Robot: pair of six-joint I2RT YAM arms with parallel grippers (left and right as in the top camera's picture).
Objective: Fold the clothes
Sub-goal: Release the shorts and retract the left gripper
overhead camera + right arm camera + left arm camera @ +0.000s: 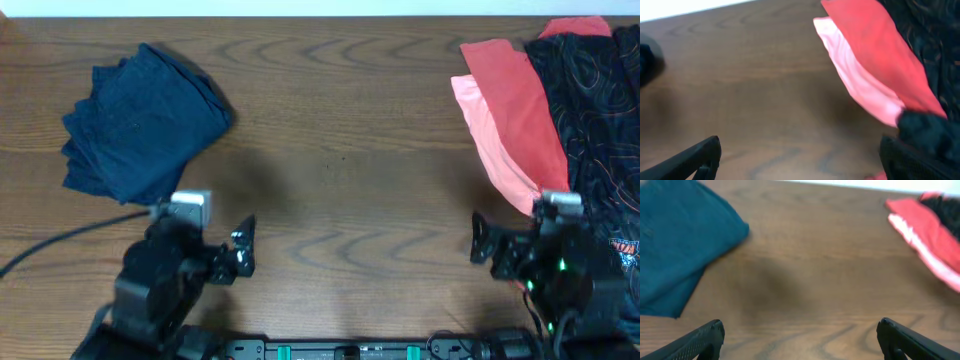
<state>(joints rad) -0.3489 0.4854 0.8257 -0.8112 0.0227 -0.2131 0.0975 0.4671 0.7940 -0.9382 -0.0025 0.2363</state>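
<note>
A folded dark navy garment [140,120] lies at the table's far left; it also shows in the left wrist view [677,240]. Coral-red shirts [515,115] lie at the far right, partly under a black red-patterned garment [595,110]. The right wrist view shows the coral shirt [872,65] and the black garment [927,40]. My left gripper [243,250] is open and empty over bare wood [800,335], near the front edge. My right gripper [482,240] is open and empty [800,157], just left of the coral shirt's lower end.
The wooden table [340,170] runs between the two piles. A black cable [60,240] trails from the left arm toward the left edge. The table's far edge meets a white wall [300,8].
</note>
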